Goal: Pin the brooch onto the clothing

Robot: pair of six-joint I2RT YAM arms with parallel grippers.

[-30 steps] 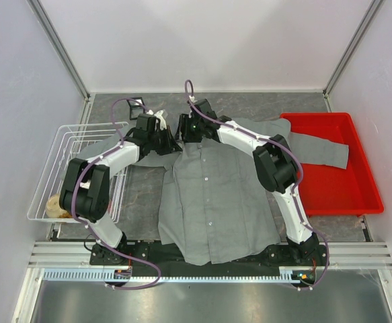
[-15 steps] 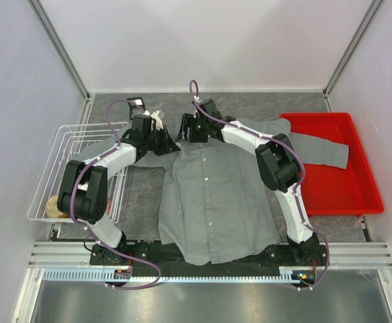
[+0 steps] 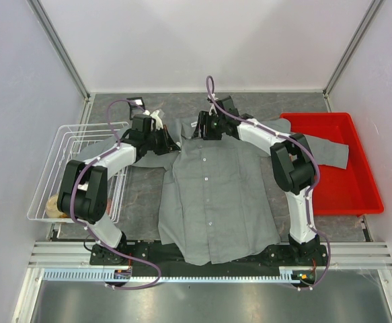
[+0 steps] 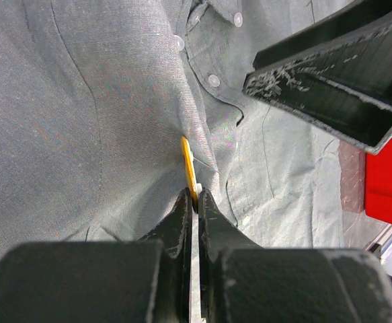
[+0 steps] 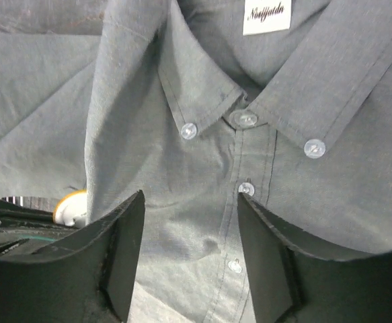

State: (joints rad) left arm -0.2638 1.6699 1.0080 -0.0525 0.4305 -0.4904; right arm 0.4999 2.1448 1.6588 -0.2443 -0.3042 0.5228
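The grey shirt [image 3: 212, 202] lies flat on the table, collar at the far end. My left gripper [image 3: 169, 143] sits at the shirt's left shoulder beside the collar. In the left wrist view it [image 4: 196, 200] is shut on the orange-gold brooch [image 4: 189, 169], which is seen edge-on and pressed against a fold of the cloth [image 4: 81, 101]. My right gripper [image 3: 200, 128] hovers over the collar, open and empty [image 5: 190, 198]. The right wrist view shows the collar buttons, the white neck label [image 5: 267, 17] and the brooch [image 5: 70, 206] at the left behind a fold.
A red tray [image 3: 357, 202] stands at the right with a sleeve lying across it. A white wire basket [image 3: 61, 145] stands at the left, holding a tan round thing [image 3: 54, 205]. My right gripper's finger [image 4: 330, 74] shows close by in the left wrist view.
My right gripper has moved to the right along the collar, away from the left gripper. The left gripper shifted slightly and stays at the shoulder.
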